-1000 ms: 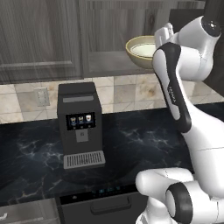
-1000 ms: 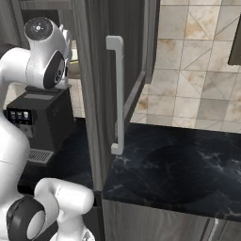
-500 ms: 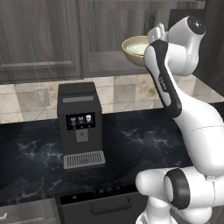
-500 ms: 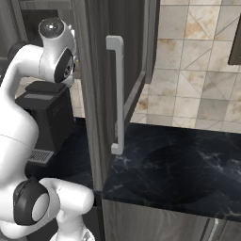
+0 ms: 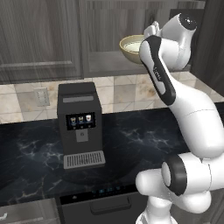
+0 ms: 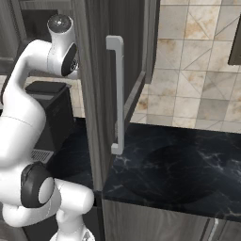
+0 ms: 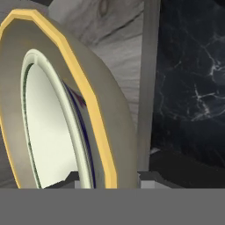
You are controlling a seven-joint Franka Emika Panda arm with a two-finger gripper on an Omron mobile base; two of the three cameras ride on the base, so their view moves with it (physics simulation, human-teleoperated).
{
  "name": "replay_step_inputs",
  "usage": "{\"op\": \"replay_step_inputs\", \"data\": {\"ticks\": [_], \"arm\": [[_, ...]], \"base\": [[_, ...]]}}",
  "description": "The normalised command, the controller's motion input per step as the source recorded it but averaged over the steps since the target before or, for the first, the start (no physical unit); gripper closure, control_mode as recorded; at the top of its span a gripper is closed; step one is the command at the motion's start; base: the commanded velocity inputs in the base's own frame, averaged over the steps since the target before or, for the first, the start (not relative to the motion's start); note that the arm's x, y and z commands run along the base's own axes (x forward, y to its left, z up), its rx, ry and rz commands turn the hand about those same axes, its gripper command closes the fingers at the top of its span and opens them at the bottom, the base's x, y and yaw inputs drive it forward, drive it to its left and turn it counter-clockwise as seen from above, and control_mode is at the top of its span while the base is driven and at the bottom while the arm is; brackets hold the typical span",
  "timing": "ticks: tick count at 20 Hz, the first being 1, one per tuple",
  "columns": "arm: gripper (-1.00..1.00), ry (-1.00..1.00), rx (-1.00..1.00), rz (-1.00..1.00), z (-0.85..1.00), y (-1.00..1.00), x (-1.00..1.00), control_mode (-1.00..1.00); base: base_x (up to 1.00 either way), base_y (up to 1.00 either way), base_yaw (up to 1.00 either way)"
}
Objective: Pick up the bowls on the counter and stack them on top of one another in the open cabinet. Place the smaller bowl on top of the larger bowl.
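Cream smaller bowl (image 5: 132, 43) nests inside tan larger bowl (image 5: 129, 54), end effector (image 7: 107, 178) pinching both rims.

Coffee machine (image 5: 81, 124) blocks counter (image 5: 131, 144) left; right stretch free (open cabinet (image 5: 109, 65) above).

We see the larger bowl (image 5: 128, 53) in tan-yellow at the upper middle of the left base view; in the hand view its wall (image 7: 112, 110) reads dull olive-beige with a bright yellow rim. Inside it, the smaller bowl (image 7: 48, 140) is pale cream-green, with a thin dark blue line near its edge. The counter (image 5: 131, 140) is black with thin white veins. The open cabinet (image 5: 105, 65) is grey-brown with wood grain. At centre left, the coffee machine (image 5: 81, 127) is black with a grey drip grille. The wall tiles (image 6: 193, 70) are beige and tan, mottled. The arm (image 5: 192, 109) is white with dark joints.
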Motion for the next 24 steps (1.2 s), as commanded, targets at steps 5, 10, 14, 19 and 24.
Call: {"op": "replay_step_inputs", "data": {"ticks": [5,10,14,19,24], "arm": [[1.00,0.00,0.00,0.00,0.00,0.00,0.29,-1.00],[1.00,0.00,0.00,0.00,0.00,0.00,0.29,-1.00],[1.00,0.00,0.00,0.00,0.00,0.00,0.24,-1.00],[1.00,0.00,0.00,0.00,-0.02,-0.01,0.27,-1.00],[1.00,0.02,0.00,0.00,-0.08,-0.03,0.22,-1.00]], "base": [[0.00,0.00,0.00],[0.00,0.00,0.00],[0.00,0.00,0.00],[0.00,0.00,0.00],[0.00,0.00,0.00]]}}
